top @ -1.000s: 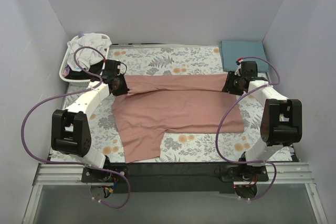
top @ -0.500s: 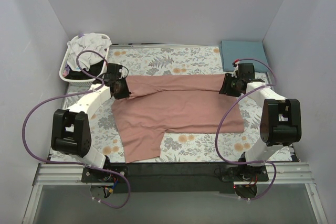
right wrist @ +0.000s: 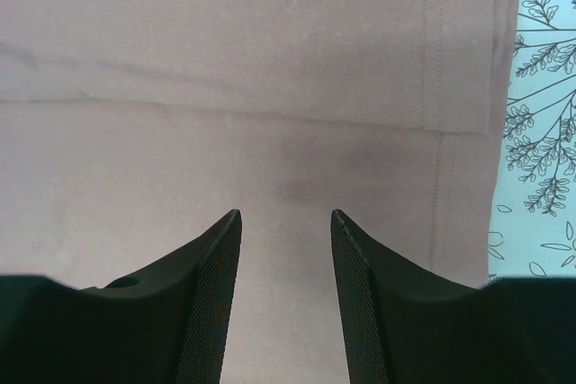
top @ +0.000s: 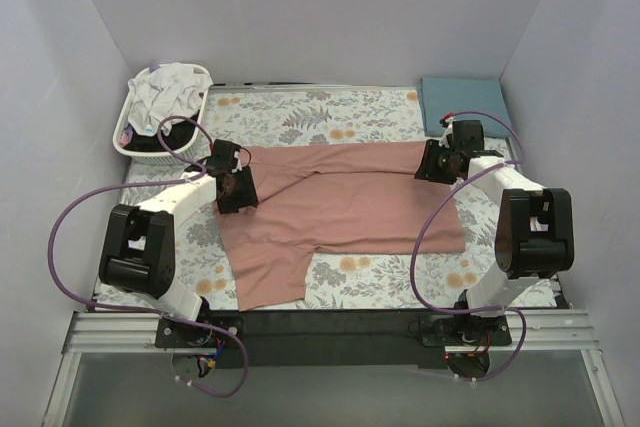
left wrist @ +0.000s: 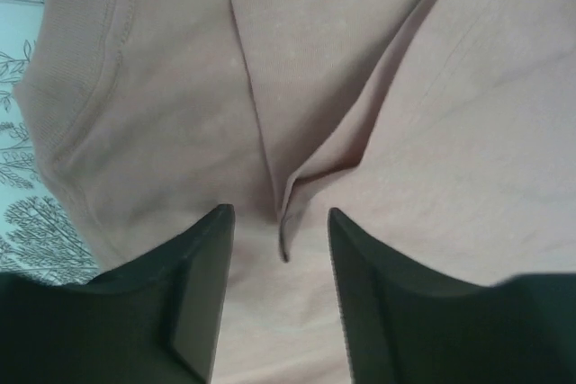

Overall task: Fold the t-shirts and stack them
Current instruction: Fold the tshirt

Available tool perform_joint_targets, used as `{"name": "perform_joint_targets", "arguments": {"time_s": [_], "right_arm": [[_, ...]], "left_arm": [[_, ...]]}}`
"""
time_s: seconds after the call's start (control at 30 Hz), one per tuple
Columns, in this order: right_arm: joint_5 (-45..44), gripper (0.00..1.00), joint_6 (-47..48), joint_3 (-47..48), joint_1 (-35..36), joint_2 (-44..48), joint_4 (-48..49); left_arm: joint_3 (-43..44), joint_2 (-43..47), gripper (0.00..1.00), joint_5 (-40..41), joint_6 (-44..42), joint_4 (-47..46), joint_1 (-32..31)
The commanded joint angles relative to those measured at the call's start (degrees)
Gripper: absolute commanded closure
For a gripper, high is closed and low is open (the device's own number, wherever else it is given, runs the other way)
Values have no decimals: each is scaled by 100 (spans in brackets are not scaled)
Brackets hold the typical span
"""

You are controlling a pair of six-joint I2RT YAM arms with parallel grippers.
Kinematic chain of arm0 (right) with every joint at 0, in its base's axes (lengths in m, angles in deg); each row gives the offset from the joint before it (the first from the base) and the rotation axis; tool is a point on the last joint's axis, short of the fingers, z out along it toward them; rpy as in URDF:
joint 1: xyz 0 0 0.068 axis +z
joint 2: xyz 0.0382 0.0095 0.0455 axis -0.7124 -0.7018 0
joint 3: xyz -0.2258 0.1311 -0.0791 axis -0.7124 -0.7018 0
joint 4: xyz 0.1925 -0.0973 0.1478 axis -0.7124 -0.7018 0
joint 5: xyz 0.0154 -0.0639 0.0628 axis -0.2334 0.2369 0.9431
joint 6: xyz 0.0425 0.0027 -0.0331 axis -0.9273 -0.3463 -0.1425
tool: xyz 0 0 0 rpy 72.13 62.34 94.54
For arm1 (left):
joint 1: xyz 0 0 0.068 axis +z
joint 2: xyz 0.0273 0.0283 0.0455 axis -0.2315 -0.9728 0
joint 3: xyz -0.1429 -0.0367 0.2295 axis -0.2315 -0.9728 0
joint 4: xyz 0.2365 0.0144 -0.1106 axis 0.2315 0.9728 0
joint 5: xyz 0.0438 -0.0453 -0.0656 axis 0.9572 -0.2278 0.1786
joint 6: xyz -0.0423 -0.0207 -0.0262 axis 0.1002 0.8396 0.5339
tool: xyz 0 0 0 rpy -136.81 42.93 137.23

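Observation:
A large dusty-pink t-shirt (top: 350, 212) lies spread on the floral cloth, its far strip folded over toward me. My left gripper (top: 238, 192) hovers over the shirt's left part, near the collar (left wrist: 81, 87). It is open (left wrist: 281, 222), and a small raised crease of pink cloth (left wrist: 288, 195) runs between the fingertips without being clamped. My right gripper (top: 430, 162) is open (right wrist: 286, 218) just above the shirt's right end, beside the stitched hem (right wrist: 441, 132), holding nothing. A folded teal-blue t-shirt (top: 460, 102) lies at the back right corner.
A white slatted basket (top: 127, 142) with white and dark clothes stands at the back left. The grey-and-orange floral cloth (top: 330, 112) covers the table. Pale walls close in the left, back and right. One sleeve (top: 270, 277) reaches toward the near edge.
My left gripper has opened, let go of the pink shirt's far-left edge, and moved nearer and slightly right. The cloth there still has a raised crease. The right gripper has barely moved.

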Motion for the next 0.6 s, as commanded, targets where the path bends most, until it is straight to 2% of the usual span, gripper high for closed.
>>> {"name": "perform_joint_targets", "arguments": {"time_s": [0.0, 0.1, 0.23, 0.57], "right_arm": [[123, 49, 52, -135, 40, 186, 199], [176, 49, 43, -223, 75, 300, 199], [316, 49, -27, -363, 206, 528, 216], [641, 50, -212, -855, 743, 1074, 295]], "left_arm": [[14, 320, 43, 15, 137, -121, -4], [93, 470, 31, -117, 120, -279, -4], [294, 488, 30, -635, 85, -736, -4], [1568, -1260, 30, -917, -117, -1387, -13]]}}
